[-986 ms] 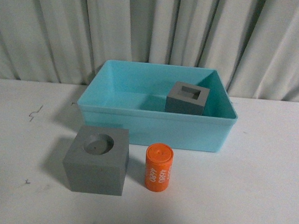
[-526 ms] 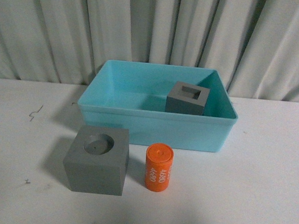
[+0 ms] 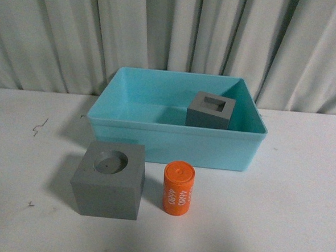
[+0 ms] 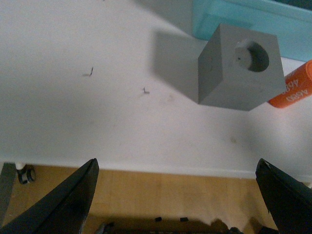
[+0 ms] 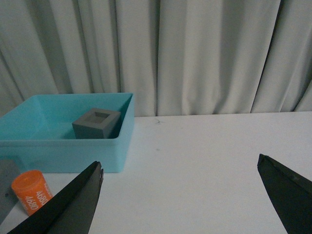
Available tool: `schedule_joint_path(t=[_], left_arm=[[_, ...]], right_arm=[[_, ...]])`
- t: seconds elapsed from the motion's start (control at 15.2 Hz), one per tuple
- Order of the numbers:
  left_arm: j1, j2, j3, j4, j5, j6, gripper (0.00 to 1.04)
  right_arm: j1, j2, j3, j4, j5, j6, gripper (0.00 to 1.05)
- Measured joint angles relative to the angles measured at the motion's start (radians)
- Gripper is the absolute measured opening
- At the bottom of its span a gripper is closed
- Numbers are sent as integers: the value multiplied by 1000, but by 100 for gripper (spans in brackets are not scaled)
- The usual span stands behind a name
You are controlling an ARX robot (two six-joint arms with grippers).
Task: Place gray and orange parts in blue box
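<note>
A gray cube with a round recess (image 3: 109, 179) stands on the white table in front of the blue box (image 3: 235, 150). An orange cylinder with white lettering (image 3: 178, 189) stands upright just right of it. A second gray cube, with a square recess (image 3: 210, 110), sits inside the box at its right, toward the front wall. Neither arm shows in the front view. My left gripper (image 4: 178, 168) is open over the table's near edge, well short of the round-recess cube (image 4: 241, 67). My right gripper (image 5: 180, 168) is open over bare table, to the right of the box (image 5: 58, 151) and the cylinder (image 5: 32, 191).
A gray pleated curtain (image 3: 173, 35) hangs behind the table. The white tabletop (image 3: 299, 214) stretches to either side of the box. A wooden floor (image 4: 170, 195) shows below the table's edge in the left wrist view.
</note>
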Motion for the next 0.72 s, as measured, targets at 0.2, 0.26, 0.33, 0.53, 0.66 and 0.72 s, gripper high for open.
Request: schedule_joint_path(t=[0.2, 0.26, 0.33, 0.53, 0.66, 0.72], left_arm=[[-129, 386, 150, 291, -72, 38, 98], [-171, 495, 193, 372, -87, 67, 98], [-209, 608, 233, 466, -106, 106, 98], [-251, 821, 303, 602, -131, 194, 98], [-261, 906, 321, 644, -139, 225, 98], [-262, 947, 331, 661, -143, 235, 98]], right_arm=[[0, 0, 0, 0, 0, 0, 98], [0, 0, 0, 0, 0, 0, 98], [0, 0, 0, 0, 0, 0, 98], [0, 0, 0, 0, 0, 0, 98], [0, 0, 0, 0, 0, 0, 98], [0, 0, 0, 0, 0, 0, 98]])
